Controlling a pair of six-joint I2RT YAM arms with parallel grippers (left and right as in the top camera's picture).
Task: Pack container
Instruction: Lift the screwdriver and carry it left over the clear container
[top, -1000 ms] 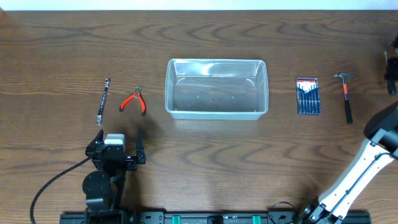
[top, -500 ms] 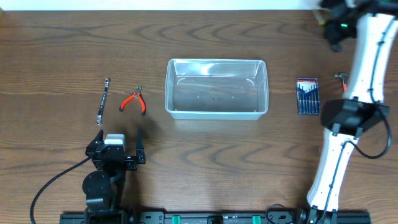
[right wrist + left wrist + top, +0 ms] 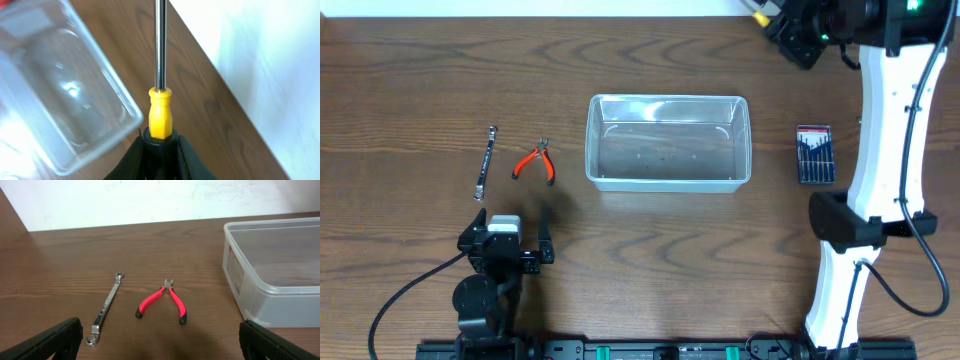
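Clear rectangular plastic tub [image 3: 668, 183]: table [image 3: 410, 60] centre. Right gripper [image 3: 161, 157]: far right, clenched on yellow-handled steel-shaft screwdriver [image 3: 160, 112]. Left gripper [image 3: 511, 232]: near left, jaws released wide. Red-handled pliers [image 3: 534, 163], steel wrench [image 3: 486, 162]: left of tub.

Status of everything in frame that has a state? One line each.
left tool: open, holding nothing.
right tool: shut on screwdriver.
screwdriver: held by its handle.
container: upright, no lid, empty.
pliers: on table, handles spread.
wrench: flat on table.
screwdriver set case: flat on table, screwdrivers inside.
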